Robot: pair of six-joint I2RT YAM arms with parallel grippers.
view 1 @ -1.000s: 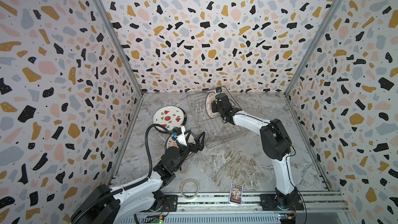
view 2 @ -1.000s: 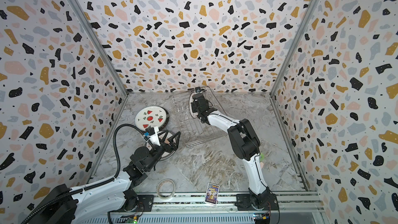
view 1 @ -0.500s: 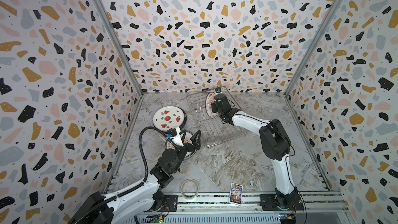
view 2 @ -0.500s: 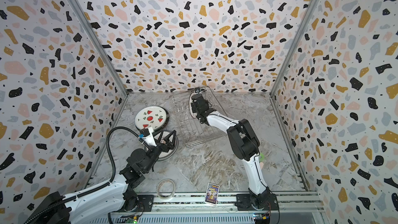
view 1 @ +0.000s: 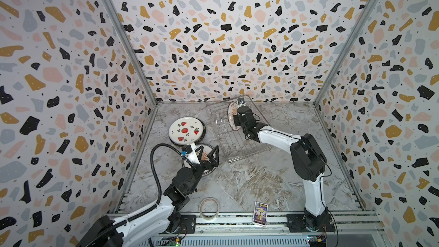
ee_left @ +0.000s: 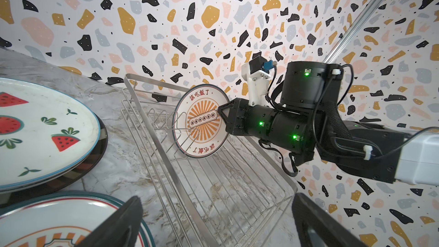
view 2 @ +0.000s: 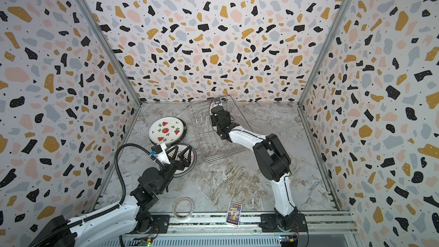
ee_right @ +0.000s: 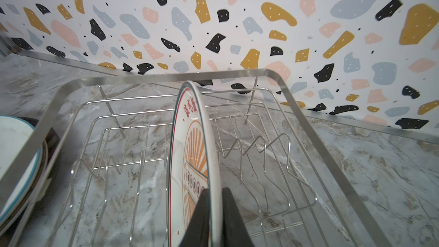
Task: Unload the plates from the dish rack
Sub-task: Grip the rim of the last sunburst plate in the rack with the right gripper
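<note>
The white-and-black left arm [view 1: 152, 212] is folded low at the elbow, and its black left gripper [view 1: 207, 154] is held with the jaws spread wide. The white-and-black right arm [view 1: 275, 136] is stretched far forward, and its black right gripper [ee_right: 215, 217] is clamped on the rim of a white, round, sunburst-printed ceramic plate [ee_left: 202, 119].

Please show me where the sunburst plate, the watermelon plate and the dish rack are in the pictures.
sunburst plate [ee_left: 202, 121]: left wrist view, its centre label.
watermelon plate [view 1: 185, 130]: a top view, its centre.
dish rack [ee_right: 130, 77]: right wrist view, its flat rim bar.
</note>
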